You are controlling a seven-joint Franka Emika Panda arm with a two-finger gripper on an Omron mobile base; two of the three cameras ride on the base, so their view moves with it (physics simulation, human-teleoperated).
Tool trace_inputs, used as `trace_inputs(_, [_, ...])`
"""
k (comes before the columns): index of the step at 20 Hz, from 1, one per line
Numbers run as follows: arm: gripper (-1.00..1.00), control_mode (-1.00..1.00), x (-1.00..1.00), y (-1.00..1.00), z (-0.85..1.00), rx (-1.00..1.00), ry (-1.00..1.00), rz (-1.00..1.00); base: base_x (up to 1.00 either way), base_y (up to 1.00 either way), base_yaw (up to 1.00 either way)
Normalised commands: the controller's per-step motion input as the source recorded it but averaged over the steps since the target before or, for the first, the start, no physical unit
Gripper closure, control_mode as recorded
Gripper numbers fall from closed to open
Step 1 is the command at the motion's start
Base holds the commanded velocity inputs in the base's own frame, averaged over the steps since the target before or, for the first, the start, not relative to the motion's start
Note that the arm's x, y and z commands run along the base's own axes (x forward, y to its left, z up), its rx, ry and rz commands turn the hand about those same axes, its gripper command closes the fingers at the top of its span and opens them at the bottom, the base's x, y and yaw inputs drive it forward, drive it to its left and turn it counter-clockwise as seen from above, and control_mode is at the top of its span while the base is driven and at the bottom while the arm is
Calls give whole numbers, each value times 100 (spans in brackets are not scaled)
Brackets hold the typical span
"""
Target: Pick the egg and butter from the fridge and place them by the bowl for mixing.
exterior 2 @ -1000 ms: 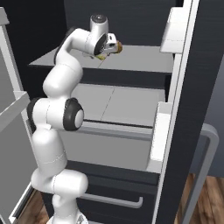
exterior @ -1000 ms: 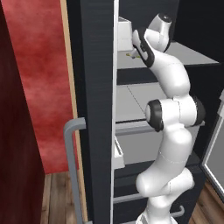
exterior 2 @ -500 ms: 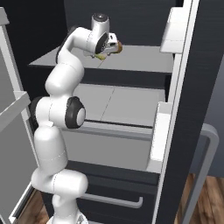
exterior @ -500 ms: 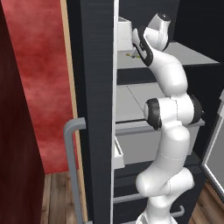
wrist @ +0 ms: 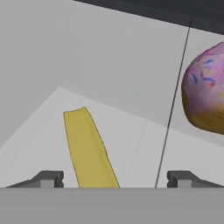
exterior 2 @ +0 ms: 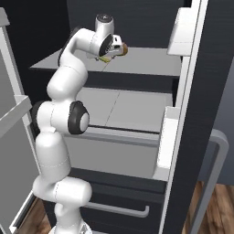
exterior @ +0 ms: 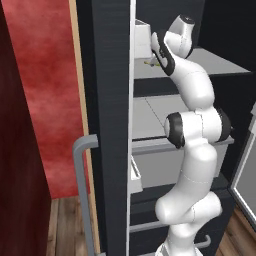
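Note:
The fridge (exterior: 107, 100) stands open, and my arm reaches onto its top shelf (exterior 2: 141, 64). In the hand view the butter (wrist: 87, 144), a thin yellow stick, lies flat on the shelf and runs down between my fingertips. My gripper (wrist: 116, 177) is open, with one tip on each side of the butter and neither touching it. The doughnut (wrist: 205, 96), a rounded pink lump with a tan underside, rests to the right, apart from the fingers. The right base view shows the gripper (exterior 2: 109, 55) low over the butter (exterior 2: 104, 58), with the doughnut (exterior 2: 120, 49) just behind. The bowl is out of view.
A white door bin (exterior: 141, 39) sits close to the left of the hand. The fridge door (exterior 2: 192, 114) with its bins stands open on the right. A lower shelf (exterior 2: 123, 107) and grey drawers with a bar pull (exterior 2: 119, 210) lie below. A red wall (exterior: 45, 95) is at the left.
The hand has edged slightly lower toward the butter on the top shelf. The butter and doughnut have not moved.

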Motion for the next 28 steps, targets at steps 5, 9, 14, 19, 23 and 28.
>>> trace_inputs(5, [-100,-100,-5,1,-44,0,0,0,0,0,0])
trace_inputs(9, [100,-100,-6,4,-48,0,3,0,0,0,0])
trace_inputs(14, [100,-100,-20,0,-52,0,8,0,0,0,0])
trace_inputs(19, [100,-100,-31,0,-50,0,4,0,0,0,0])
trace_inputs(23, [100,-100,-45,0,-47,0,1,-3,0,0,0])
trace_inputs(28, [100,-100,-59,-12,-42,0,0,-10,0,0,0])
